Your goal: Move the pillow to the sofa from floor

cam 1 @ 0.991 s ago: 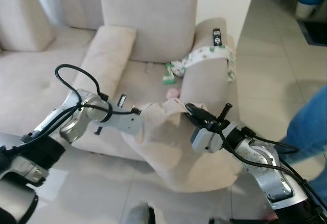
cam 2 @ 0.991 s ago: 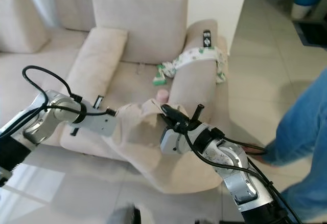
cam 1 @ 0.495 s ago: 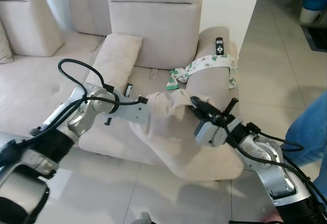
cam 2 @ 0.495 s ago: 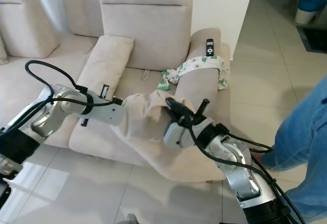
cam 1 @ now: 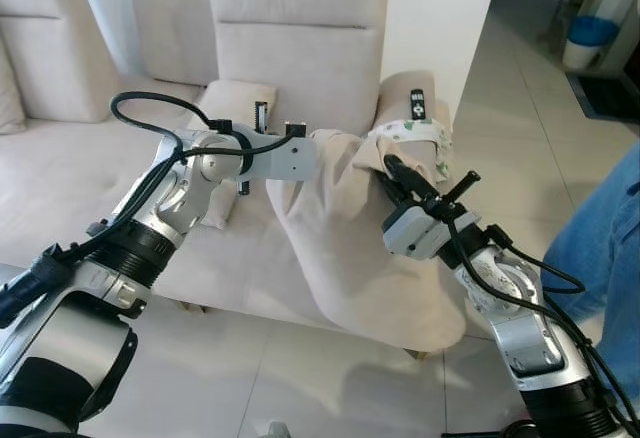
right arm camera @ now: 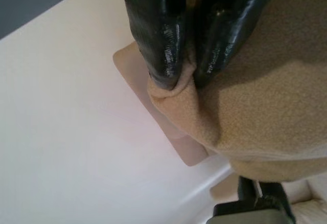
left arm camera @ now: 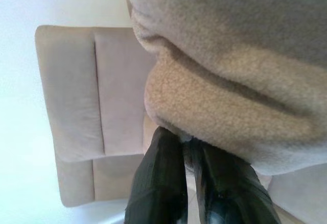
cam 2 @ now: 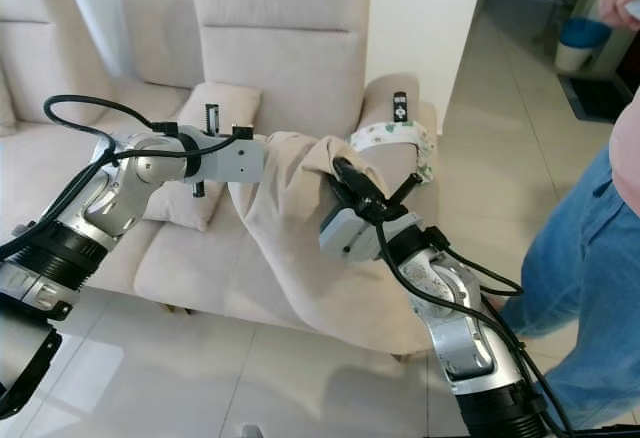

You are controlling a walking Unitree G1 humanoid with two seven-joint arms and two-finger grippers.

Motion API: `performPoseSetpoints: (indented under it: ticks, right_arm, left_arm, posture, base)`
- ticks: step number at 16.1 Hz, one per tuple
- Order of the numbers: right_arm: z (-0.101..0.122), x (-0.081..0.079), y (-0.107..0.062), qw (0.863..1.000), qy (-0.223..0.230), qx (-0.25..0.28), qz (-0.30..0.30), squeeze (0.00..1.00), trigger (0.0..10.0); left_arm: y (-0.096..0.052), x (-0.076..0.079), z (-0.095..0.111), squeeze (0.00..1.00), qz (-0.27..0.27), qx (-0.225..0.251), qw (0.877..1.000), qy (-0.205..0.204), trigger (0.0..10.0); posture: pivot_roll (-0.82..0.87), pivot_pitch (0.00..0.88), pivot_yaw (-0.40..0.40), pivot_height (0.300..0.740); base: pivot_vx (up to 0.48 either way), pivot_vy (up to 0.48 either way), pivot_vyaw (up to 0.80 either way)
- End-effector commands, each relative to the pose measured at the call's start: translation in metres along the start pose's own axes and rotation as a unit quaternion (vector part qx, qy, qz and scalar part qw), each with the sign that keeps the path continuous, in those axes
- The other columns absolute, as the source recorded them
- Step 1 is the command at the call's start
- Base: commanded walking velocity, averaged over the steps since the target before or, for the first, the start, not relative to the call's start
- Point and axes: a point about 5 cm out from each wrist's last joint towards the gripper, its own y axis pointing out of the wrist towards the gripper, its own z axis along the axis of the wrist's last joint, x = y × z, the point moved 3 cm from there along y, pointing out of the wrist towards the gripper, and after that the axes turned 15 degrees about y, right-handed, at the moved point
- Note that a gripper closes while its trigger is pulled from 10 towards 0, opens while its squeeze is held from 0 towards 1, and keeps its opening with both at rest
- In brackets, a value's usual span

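A large beige pillow (cam 1: 345, 238) hangs in the air in front of the cream sofa (cam 1: 290, 48), held by both grippers at its top edge. My left gripper (cam 1: 306, 144) is shut on the pillow's upper left corner; in the left wrist view its black fingers (left arm camera: 163, 178) pinch the fleecy fabric (left arm camera: 230, 106). On the upper right corner my right gripper (cam 1: 392, 172) is shut too, its fingers (right arm camera: 158, 35) squeezing a fold of cloth (right arm camera: 179, 88). The pillow's lower end sags over the sofa seat's front edge.
A smaller cream cushion (cam 1: 232, 123) lies on the seat behind the left arm. On the sofa armrest are a patterned cloth (cam 1: 420, 138) and a black remote (cam 1: 417, 104). A person in blue jeans (cam 2: 590, 258) stands on the tiled floor at right.
Both grippers have lifted the pillow higher and carried it toward the sofa. The camera has moved back a little and risen, so the whole scene has shifted.
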Motion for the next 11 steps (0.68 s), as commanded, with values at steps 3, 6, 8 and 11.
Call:
performPoseSetpoints:
  ticks: [3,6,8,11]
  right_arm:
    - [0.013,-0.010,0.004,0.999,0.008,0.027,0.016,0.00,10.0]
    - [0.010,-0.011,0.003,1.000,0.013,0.023,0.014,0.00,10.0]
    - [0.010,-0.011,0.003,1.000,0.015,0.023,0.014,0.00,10.0]
    - [0.011,-0.012,0.004,0.999,0.018,0.026,0.015,0.00,10.0]
  left_arm:
    - [0.003,0.000,0.018,0.00,0.005,0.034,0.999,0.005,10.0]
    - [0.009,-0.001,0.024,0.00,0.018,0.036,0.999,-0.011,10.0]
    - [0.011,-0.003,0.028,0.00,0.027,0.038,0.999,-0.019,10.0]
    - [0.013,-0.002,0.038,0.00,0.030,0.052,0.998,-0.026,10.0]
  posture:
    - [0.00,0.000,0.044,0.740]
    - [0.00,0.000,0.045,0.740]
    - [0.00,0.000,0.045,0.740]
    - [0.00,0.000,0.043,0.740]
  base:
    - [0.000,0.000,0.00]
    - [0.000,0.000,0.00]
    - [0.000,0.000,0.00]
    - [0.000,0.000,0.00]
